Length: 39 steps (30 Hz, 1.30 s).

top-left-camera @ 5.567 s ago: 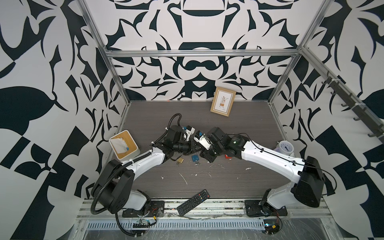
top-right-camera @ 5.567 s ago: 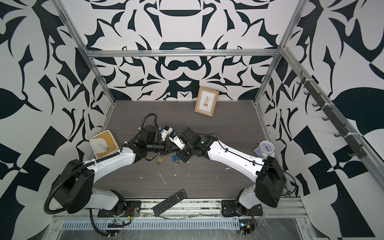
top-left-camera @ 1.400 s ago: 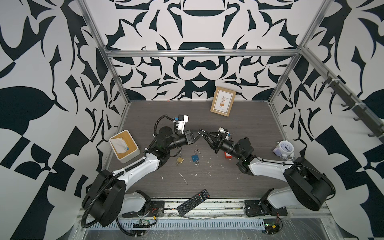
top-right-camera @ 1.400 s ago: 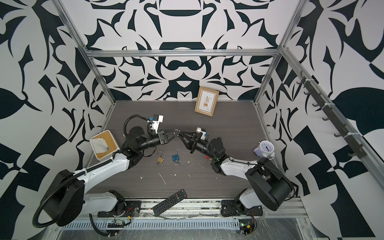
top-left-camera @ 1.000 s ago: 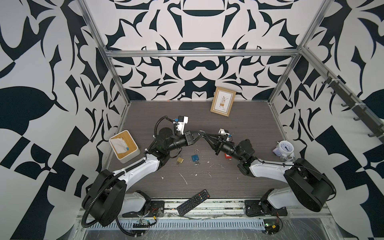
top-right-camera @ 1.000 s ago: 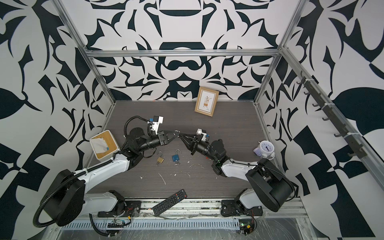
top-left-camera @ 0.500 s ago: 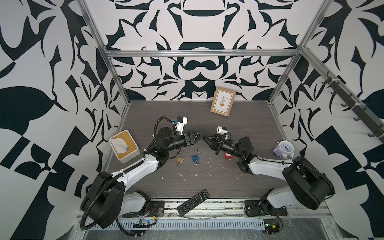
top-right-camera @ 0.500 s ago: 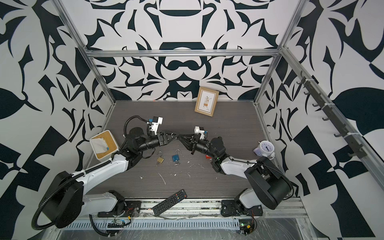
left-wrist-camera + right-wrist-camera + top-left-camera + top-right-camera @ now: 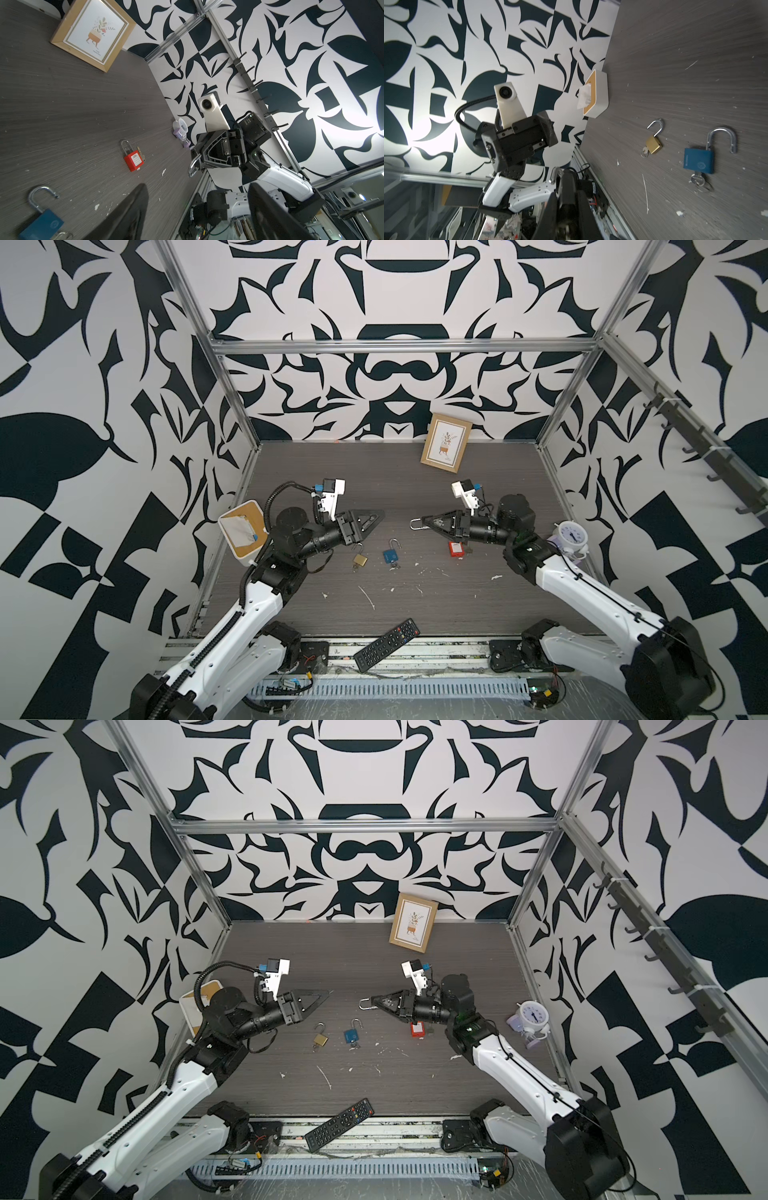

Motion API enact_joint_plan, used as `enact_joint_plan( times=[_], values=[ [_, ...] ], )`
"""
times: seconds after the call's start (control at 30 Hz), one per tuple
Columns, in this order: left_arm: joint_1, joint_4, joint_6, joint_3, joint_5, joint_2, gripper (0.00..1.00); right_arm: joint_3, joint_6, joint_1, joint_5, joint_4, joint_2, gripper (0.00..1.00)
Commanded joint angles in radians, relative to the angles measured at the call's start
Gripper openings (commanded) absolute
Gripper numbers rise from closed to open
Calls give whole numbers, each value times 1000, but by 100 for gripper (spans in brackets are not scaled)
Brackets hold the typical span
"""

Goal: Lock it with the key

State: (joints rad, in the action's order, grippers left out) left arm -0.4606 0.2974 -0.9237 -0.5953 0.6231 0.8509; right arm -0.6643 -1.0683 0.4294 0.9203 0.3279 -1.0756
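The right pincer (image 9: pixel 424 523) is clamped on a padlock (image 9: pixel 192 166) and holds it above the surface (image 9: pixel 415 489). Only the silver shackle shows past the fingertips; the body is hidden between them. The left pincer (image 9: pixel 377 516) faces it, well apart, with fingers (image 9: pixel 128 212) spread wide and nothing between them. On the surface below the gap lie a brass lock (image 9: pixel 360 559) and a blue lock (image 9: pixel 390 556), both with shackles swung open and keys (image 9: pixel 697 180) at their bases. A red lock (image 9: pixel 456 548), shackle closed, lies below the right pincer with a key (image 9: pixel 140 152) just beside it.
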Motion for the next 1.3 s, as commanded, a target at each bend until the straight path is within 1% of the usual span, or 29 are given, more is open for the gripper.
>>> enact_joint_plan(
  times=[0.0,0.03,0.07,0.13,0.2,0.27,0.37,0.5,0.63,0.8,0.87,0.93,1.13,1.27],
  values=[
    [-6,-63,70,15,55,2,77,-65,75,-32,154,-11,-28,0],
    [-15,-33,71,23,61,12,75,-47,18,-32,167,81,-32,0],
    [-27,-12,69,29,54,22,73,-37,-23,-32,170,136,-39,0],
    [-78,21,62,37,18,51,67,-36,-62,-32,177,170,-55,0],
    [-126,42,65,40,-18,68,66,-19,-90,-34,178,213,-51,0],
    [-155,62,65,43,-40,76,66,-17,-63,-34,172,189,-34,0],
    [-174,105,50,52,-43,95,65,-22,-14,-36,148,111,-5,0],
    [-179,157,33,60,-45,120,64,-16,-12,-36,146,94,12,0],
    [-195,185,22,34,-45,167,57,-9,-23,-36,141,103,28,0],
    [-212,264,-8,25,-45,216,50,-8,-26,-35,134,82,25,0],
    [-216,265,-6,15,-41,222,47,-8,-24,-35,124,70,26,0],
    [-219,267,-6,13,-48,216,45,-12,-19,-35,117,51,23,0],
    [-221,264,-9,2,-54,204,45,-21,15,-35,90,-24,19,0],
    [-228,272,-10,-9,-50,227,44,-26,10,-32,85,-11,16,0]
  ],
)
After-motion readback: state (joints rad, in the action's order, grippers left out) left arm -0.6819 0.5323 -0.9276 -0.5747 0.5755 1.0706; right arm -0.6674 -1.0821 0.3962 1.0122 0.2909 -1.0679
